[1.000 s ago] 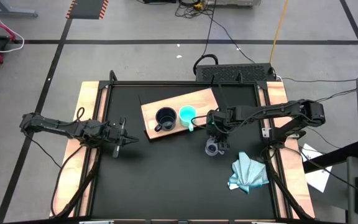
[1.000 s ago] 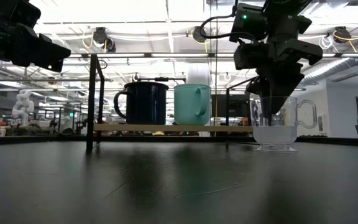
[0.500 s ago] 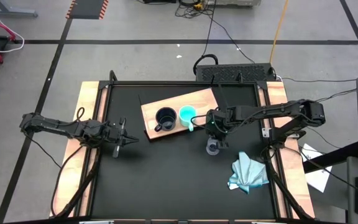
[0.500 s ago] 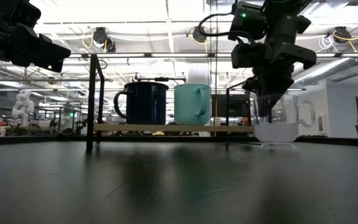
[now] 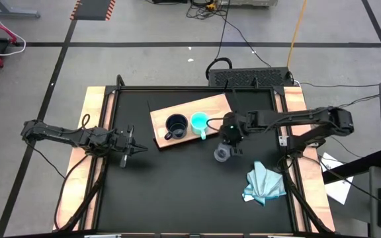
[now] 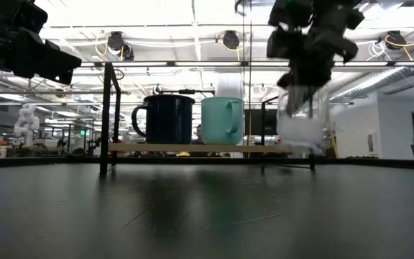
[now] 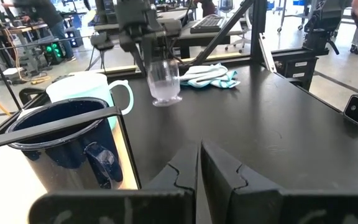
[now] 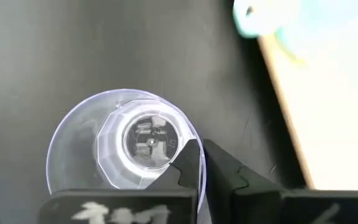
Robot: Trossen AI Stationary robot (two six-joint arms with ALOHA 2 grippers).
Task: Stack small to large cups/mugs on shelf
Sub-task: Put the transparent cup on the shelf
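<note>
A black mug (image 5: 175,125) and a turquoise mug (image 5: 199,122) stand upright side by side on the light wooden shelf (image 5: 213,106) at the table's far middle. Just in front of the shelf's right end, the small clear glass cup (image 5: 222,153) hangs from my right gripper (image 8: 205,165), which is shut on it. In the low view the cup (image 6: 304,119) is off the tabletop, beside the turquoise mug (image 6: 221,120). My left gripper (image 7: 199,171) is shut and waits over the table's left side (image 5: 136,149), touching nothing. My right gripper pinches the glass cup's rim (image 8: 194,144), with one finger (image 8: 188,167) inside the cup and the other (image 8: 229,169) outside its wall. The fingers come from above, pointing down. The cup hangs below them with its mouth up, lifted clear of the table.
A crumpled light-blue cloth (image 5: 264,184) lies on the table near the right edge, nearer than the cup. The shelf board sits on dark posts (image 6: 106,119) above the black tabletop. Wooden side rails (image 5: 295,106) run along the table's left and right edges.
My right gripper has shut on the glass cup's rim and risen, lifting the cup off the table. It has carried the cup a little toward the shelf.
</note>
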